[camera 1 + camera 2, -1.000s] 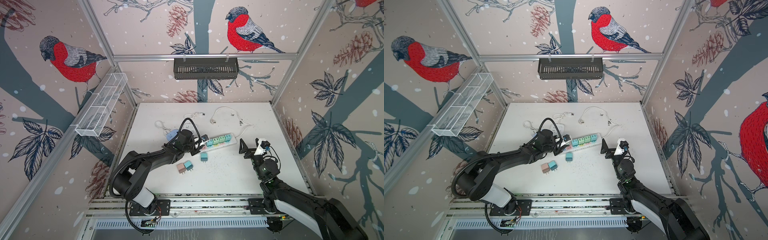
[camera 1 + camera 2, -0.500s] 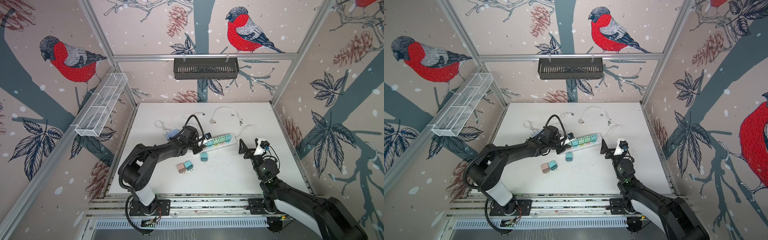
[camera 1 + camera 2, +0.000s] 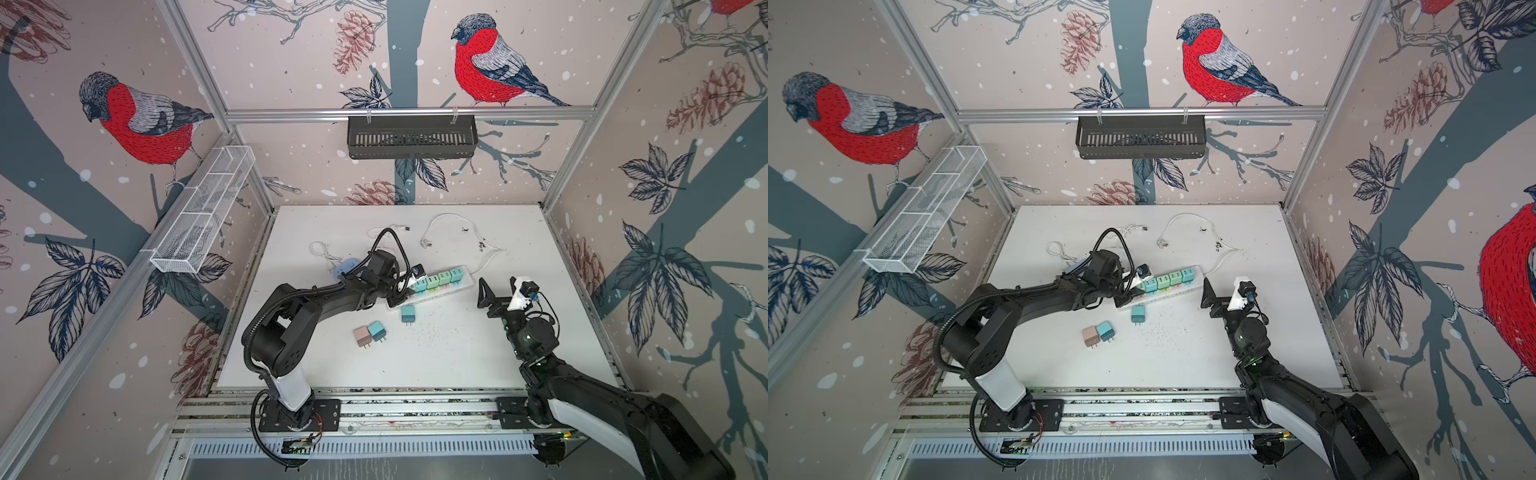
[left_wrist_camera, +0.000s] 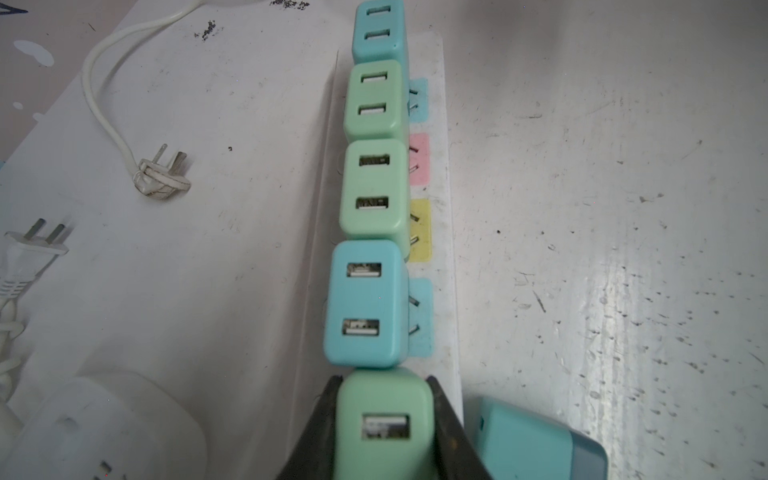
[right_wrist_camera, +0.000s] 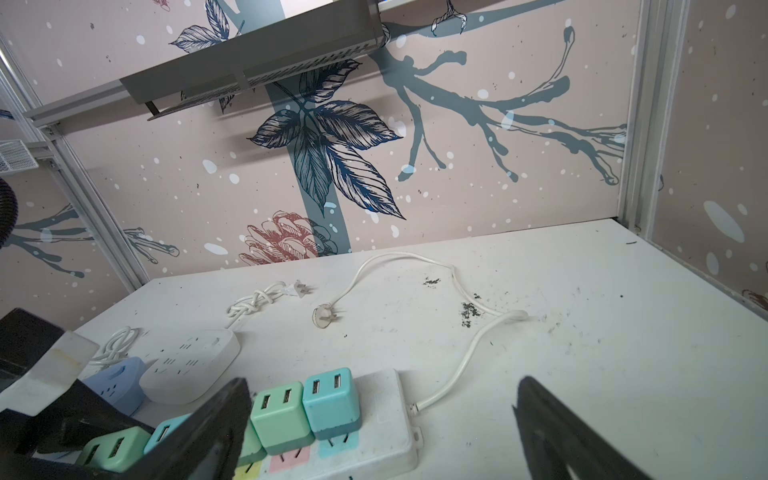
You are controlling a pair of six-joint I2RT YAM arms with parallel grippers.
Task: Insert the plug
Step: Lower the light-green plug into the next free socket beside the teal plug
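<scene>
Four chargers (image 4: 365, 303) sit seated; the left gripper (image 4: 384, 399), clamped on the green plug (image 4: 384, 428), should push straight down, while the right gripper (image 5: 382, 382) gapes empty.

Scuffed white table (image 3: 519, 340): power strip (image 5: 380, 415), three loose plugs (image 3: 408, 312), white cords (image 5: 512, 314), small socket blocks (image 5: 191, 361).

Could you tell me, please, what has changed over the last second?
The left gripper, shut on a mint-green cube charger, edged rightward in the top views toward the left end of the white power strip. The open right gripper, the strip and the loose pink cube charger stayed put.
</scene>
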